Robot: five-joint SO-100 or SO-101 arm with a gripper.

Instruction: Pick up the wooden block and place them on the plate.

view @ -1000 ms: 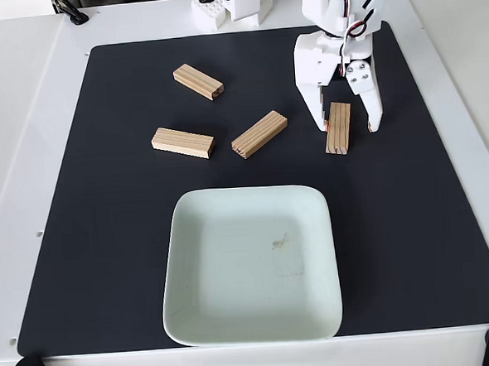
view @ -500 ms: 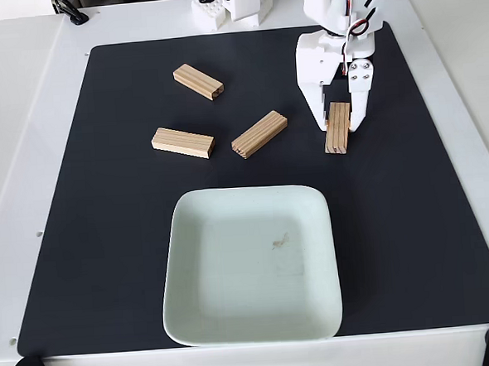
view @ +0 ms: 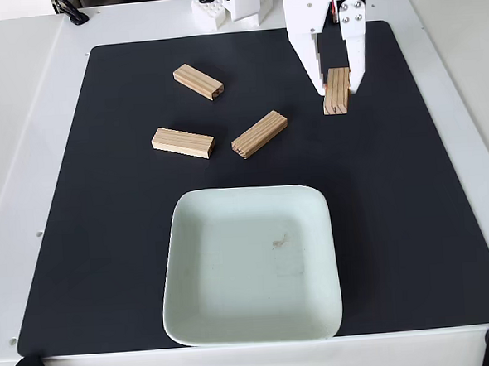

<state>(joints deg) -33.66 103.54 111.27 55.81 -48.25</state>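
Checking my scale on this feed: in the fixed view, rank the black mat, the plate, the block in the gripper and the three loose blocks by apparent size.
1. Black mat, largest.
2. Plate.
3. Three loose blocks look alike; no ranking.
Block in the gripper: looks shorter, but it is partly hidden between the fingers and possibly lifted, so unsure.

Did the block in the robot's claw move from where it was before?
Yes. The block held in the claw has gone up the picture, away from the plate and toward the mat's far edge.
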